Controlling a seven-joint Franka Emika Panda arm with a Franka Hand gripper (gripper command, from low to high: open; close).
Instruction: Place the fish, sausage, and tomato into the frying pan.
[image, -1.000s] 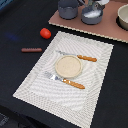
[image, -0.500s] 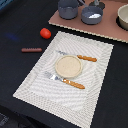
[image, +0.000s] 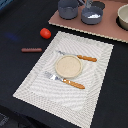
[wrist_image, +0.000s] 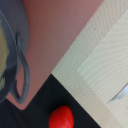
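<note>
The red tomato (image: 45, 33) lies on the dark table at the exterior view's left of the striped placemat (image: 40, 82). It also shows in the wrist view (wrist_image: 61, 118). The dark reddish sausage (image: 31, 49) lies on the table below the tomato. The blue-grey frying pan (image: 93, 20) stands on the pinkish board (image: 107, 31), with a white shape, the fish (image: 92, 16), inside it. My gripper (image: 89, 4) hangs just above the pan at the frame's top edge, too blurred to read its jaws. No fingers show in the wrist view.
A taller grey pot (image: 67, 9) stands beside the pan, and its rim and handle show in the wrist view (wrist_image: 20, 75). A beige bowl (image: 123, 16) is on the board's right end. A beige plate (image: 67, 66), a fork (image: 65, 80) and a knife (image: 78, 57) lie on the placemat.
</note>
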